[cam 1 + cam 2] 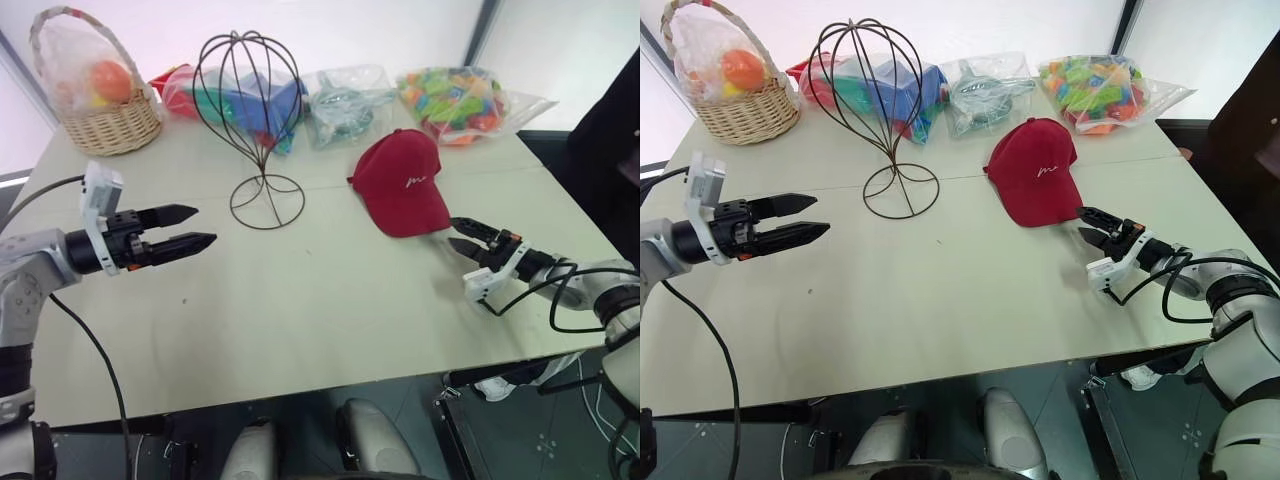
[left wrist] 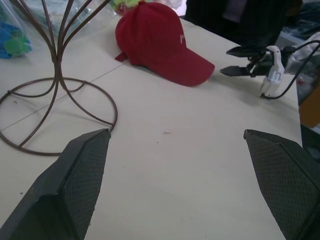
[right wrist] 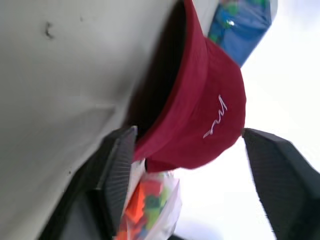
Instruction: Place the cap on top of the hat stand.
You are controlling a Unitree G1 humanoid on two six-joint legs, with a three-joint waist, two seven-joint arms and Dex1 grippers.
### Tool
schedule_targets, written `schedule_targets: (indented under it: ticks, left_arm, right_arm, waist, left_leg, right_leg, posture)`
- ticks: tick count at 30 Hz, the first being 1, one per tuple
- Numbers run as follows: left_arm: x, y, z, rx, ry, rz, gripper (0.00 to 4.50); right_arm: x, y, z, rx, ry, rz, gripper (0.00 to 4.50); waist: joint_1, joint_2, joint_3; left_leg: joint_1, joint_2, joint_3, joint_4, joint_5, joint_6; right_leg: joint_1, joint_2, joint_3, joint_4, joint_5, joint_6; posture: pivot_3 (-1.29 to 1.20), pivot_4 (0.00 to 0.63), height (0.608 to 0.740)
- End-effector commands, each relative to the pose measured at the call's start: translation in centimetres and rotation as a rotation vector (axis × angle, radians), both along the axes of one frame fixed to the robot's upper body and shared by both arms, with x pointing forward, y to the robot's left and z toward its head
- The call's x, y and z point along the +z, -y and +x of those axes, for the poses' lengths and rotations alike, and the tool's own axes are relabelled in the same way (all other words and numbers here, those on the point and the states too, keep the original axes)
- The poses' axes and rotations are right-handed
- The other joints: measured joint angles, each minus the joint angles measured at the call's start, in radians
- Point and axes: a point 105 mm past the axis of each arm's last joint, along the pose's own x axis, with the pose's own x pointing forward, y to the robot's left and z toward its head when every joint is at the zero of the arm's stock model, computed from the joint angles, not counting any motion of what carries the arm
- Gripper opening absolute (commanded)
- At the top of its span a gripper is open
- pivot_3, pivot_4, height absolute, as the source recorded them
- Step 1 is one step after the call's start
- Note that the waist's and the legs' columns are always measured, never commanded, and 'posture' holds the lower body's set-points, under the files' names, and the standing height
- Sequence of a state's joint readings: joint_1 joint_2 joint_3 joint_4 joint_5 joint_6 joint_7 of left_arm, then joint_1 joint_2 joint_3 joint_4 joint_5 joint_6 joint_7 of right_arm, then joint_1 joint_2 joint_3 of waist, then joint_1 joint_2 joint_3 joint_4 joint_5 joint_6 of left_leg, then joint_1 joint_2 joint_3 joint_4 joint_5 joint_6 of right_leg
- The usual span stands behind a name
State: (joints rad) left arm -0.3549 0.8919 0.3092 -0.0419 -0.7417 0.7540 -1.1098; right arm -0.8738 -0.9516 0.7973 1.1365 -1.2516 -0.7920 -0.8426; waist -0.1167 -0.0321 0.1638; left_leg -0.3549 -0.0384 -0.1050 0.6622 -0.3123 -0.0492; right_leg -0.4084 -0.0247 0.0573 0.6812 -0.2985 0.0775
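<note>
The dark red cap (image 1: pixel 403 180) lies on the table (image 1: pixel 300 320) right of centre, its brim pointing toward the near right. My right gripper (image 1: pixel 453 232) is open, low over the table, with its tips just at the brim's front edge; in the right wrist view the cap (image 3: pixel 200 110) sits straight ahead between the spread fingers (image 3: pixel 117 165). The wire hat stand (image 1: pixel 250 110) stands upright left of the cap, with nothing on it. My left gripper (image 1: pixel 205 225) is open and holds nothing, hovering left of the stand's loop base (image 2: pixel 55 110).
A wicker basket (image 1: pixel 100 115) holding a bagged orange ball stands at the back left. Plastic bags of colourful toys (image 1: pixel 460 100) line the back edge behind the stand and cap. A dark object (image 1: pixel 610 140) stands past the table's right side.
</note>
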Motion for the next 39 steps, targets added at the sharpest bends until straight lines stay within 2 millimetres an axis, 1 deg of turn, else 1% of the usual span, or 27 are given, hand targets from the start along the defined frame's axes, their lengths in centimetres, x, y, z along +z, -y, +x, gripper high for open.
schedule_targets:
  ticks: [1,5,8,12,21,24,29,32,36,39]
  left_arm:
    - [1.3,0.2,-0.3,-0.026,0.053,0.006,4.50]
    - [1.5,0.5,-0.9,-0.092,0.044,0.037,4.50]
    - [1.8,0.7,-0.8,-0.115,0.055,0.057,4.50]
    - [2.3,1.0,-0.4,-0.119,0.076,0.049,4.50]
    - [1.9,1.2,-0.5,-0.097,0.080,0.036,4.50]
    - [2.0,1.0,-0.5,-0.087,0.084,0.035,4.50]
    - [2.0,1.2,-0.4,-0.082,0.089,0.029,4.50]
    - [1.7,1.3,-0.3,-0.080,0.088,0.023,4.50]
    - [1.7,1.5,-0.2,-0.074,0.092,0.012,4.50]
    - [1.5,1.5,-0.2,-0.067,0.093,0.010,4.50]
  right_arm:
    - [-1.1,-0.9,-0.3,0.046,-0.039,-0.028,3.27]
    - [-1.2,-1.5,0.3,0.043,-0.050,-0.043,3.27]
    - [-1.4,-2.0,0.8,0.036,-0.057,-0.053,3.27]
    - [-1.8,-3.0,1.5,0.021,-0.074,-0.047,3.27]
    - [-2.5,-4.8,3.4,-0.089,-0.140,0.033,3.27]
    - [-2.0,-5.8,3.8,-0.067,-0.135,0.039,3.27]
    - [-1.9,-6.8,4.3,-0.079,-0.181,0.042,3.27]
    - [-1.5,-7.3,4.8,-0.093,-0.175,0.073,3.27]
    - [-2.4,-8.2,5.1,-0.131,-0.233,0.095,3.27]
    - [-2.7,-9.0,5.2,-0.130,-0.249,0.108,3.27]
  waist:
    - [0.002,0.000,0.000]
    - [0.001,0.000,0.000]
    - [-0.002,-0.001,0.000]
    - [-0.009,-0.004,-0.002]
    - [-0.017,-0.014,-0.008]
    - [-0.017,-0.014,-0.008]
    - [-0.017,-0.014,-0.008]
    - [-0.019,-0.014,-0.008]
    - [-0.024,-0.013,-0.007]
    - [-0.036,-0.013,-0.007]
  left_leg:
    - [0.000,0.000,0.000,0.000,0.000,0.000]
    - [0.000,0.000,0.000,0.000,0.000,0.000]
    - [0.000,0.000,0.000,0.000,0.000,0.000]
    - [0.001,0.000,0.000,0.000,0.000,0.000]
    - [0.006,0.004,-0.001,0.000,-0.001,0.001]
    - [0.006,0.006,-0.001,0.000,-0.001,0.001]
    - [0.009,0.008,-0.001,-0.001,-0.002,0.002]
    - [0.012,0.008,0.000,-0.003,-0.002,0.003]
    - [0.016,0.008,0.002,-0.008,-0.002,0.003]
    - [0.016,0.008,0.002,-0.010,-0.002,0.003]
  right_leg:
    - [0.000,0.000,0.000,0.000,0.000,0.000]
    - [0.000,0.000,0.000,0.000,0.000,0.000]
    - [0.000,0.000,0.000,0.000,0.000,0.000]
    - [0.001,0.000,0.000,0.000,0.000,0.000]
    - [0.003,0.006,0.002,0.000,0.002,-0.003]
    - [0.003,0.008,0.002,0.000,0.002,-0.004]
    - [0.002,0.013,0.008,0.000,0.003,-0.006]
    - [0.003,0.014,0.012,0.000,0.004,-0.006]
    - [0.003,0.014,0.014,0.000,0.004,-0.006]
    - [0.003,0.014,0.014,0.000,0.004,-0.006]
  posture:
    - [0.00,0.150,0.740]
    - [0.00,0.150,0.740]
    - [0.00,0.150,0.740]
    - [0.00,0.150,0.740]
    - [0.00,0.150,0.740]
    - [0.00,0.150,0.740]
    - [0.00,0.150,0.740]
    - [0.00,0.150,0.740]
    - [0.00,0.150,0.740]
    - [0.00,0.150,0.740]
